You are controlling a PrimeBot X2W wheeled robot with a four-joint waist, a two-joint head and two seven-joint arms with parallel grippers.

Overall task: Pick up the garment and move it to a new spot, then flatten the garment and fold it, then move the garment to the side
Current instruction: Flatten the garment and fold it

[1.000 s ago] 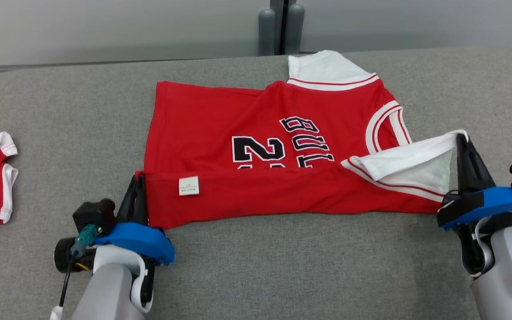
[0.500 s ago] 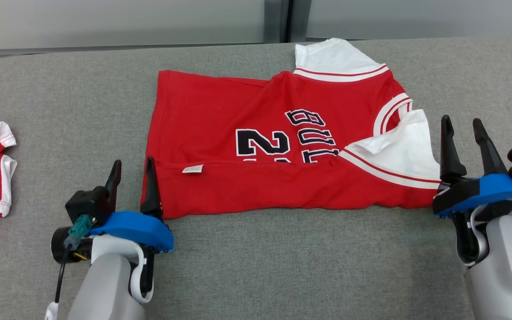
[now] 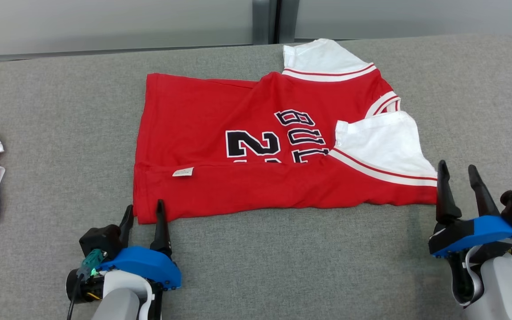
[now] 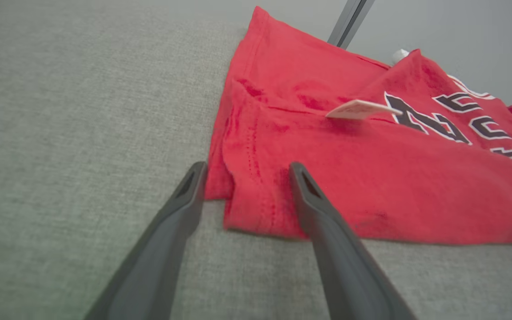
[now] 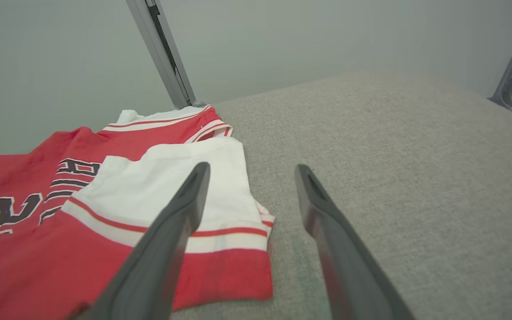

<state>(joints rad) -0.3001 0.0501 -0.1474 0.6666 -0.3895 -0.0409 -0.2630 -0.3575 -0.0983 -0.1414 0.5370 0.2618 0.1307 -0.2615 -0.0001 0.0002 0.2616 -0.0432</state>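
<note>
Both jaws have let go and drawn back wide open, the left jaws flanking the garment's (image 3: 247, 191) near left corner, the right jaws just beside its near right corner, where it lies half-folded on the table (image 3: 282, 266).

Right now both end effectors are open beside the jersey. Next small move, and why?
Probably bring both back to the near corners and close them there. The left end effector and right end effector stand open, holding nothing; the jersey has its near strip already folded over, while the far sleeve sticks out unfolded.
</note>
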